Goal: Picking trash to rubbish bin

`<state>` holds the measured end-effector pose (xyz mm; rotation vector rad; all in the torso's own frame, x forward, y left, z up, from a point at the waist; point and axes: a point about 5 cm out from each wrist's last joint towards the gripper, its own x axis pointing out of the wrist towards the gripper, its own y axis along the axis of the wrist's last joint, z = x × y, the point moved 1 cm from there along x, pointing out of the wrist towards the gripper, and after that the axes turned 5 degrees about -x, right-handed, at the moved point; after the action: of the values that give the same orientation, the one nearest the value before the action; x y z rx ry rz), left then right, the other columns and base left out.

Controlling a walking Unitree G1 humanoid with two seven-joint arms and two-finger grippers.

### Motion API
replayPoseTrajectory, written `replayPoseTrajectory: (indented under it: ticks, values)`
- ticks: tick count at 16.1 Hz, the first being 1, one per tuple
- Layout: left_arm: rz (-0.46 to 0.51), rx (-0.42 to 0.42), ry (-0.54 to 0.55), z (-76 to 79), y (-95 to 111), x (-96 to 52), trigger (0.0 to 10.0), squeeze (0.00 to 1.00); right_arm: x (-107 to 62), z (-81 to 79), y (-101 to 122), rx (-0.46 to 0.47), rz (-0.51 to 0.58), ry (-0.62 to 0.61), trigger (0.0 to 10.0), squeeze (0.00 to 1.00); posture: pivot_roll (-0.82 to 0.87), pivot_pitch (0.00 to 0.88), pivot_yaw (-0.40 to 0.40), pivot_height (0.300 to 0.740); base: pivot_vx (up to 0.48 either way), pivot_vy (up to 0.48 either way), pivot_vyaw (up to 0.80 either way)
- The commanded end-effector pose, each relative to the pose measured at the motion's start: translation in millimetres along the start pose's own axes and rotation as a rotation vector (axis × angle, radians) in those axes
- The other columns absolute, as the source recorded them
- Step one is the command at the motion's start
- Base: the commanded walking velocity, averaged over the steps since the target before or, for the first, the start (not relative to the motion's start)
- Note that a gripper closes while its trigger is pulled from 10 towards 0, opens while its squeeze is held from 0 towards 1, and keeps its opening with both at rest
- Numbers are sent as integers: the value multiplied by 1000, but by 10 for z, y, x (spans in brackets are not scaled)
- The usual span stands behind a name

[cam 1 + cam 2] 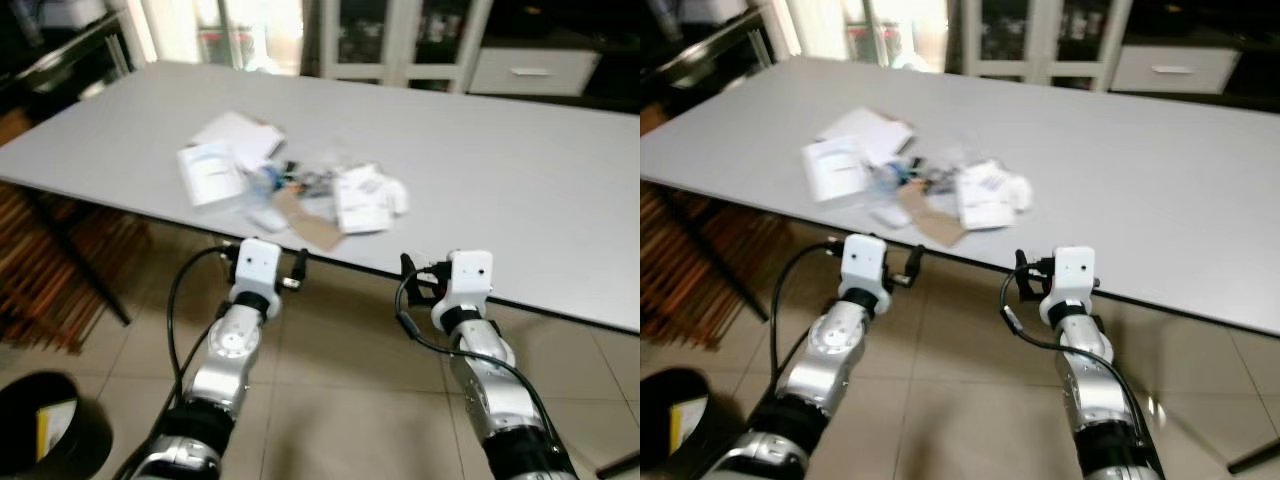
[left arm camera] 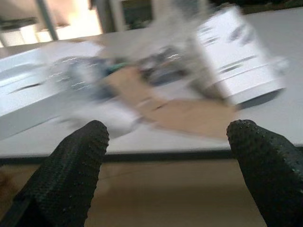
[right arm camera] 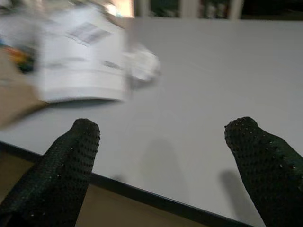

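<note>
Here, crumpled paper trash [image 1: 300,185], flat grey table [image 1: 520,190]

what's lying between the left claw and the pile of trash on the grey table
Only the table's dark front edge and a bare grey strip separate the open left claw from the pile of white papers and brown cardboard, seen in the left wrist view.

Table [image 1: 520,180]: big, pale grey, dark-edged, running right across the view.
Floor [image 1: 330,390]: beige tiles below.
Cabinet [image 1: 400,40]: white, glass-fronted, behind the far edge.
Drawer unit [image 1: 535,70]: white, just beside the cabinet.
</note>
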<state>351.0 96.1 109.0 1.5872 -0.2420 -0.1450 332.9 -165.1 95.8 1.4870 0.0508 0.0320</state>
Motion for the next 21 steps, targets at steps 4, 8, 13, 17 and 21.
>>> replayPoseTrajectory:
  ticks: [4, 8, 13, 17, 21]
  values:
    - [-9, 15, 19, -71, -11, -9, 10000, 0, 17, -37, 42, 4, 19, 15, 10000, 0, -75, 104, 49, 740, 275, 0, -600]
    - [-3, 24, 10, -59, 7, -4, 10000, 0, 21, -39, 46, 7, 19, 11, 10000, 0, -76, 101, 53, 740, 140, 0, 0]
    - [-3, 23, 5, -51, 4, -4, 10000, 0, 21, -43, 42, 7, 18, 11, 10000, 0, -77, 95, 55, 740, 332, 0, 0]
    - [-1, 20, 1, -36, 2, -10, 10000, 0, 19, -44, 40, 9, 18, 15, 10000, 0, -79, 91, 54, 740, 374, 0, 0]
    - [-5, 23, 2, -28, -5, -13, 10000, 0, 20, -47, 34, 17, 11, 19, 10000, 0, -79, 97, 50, 740, 434, 0, -316]
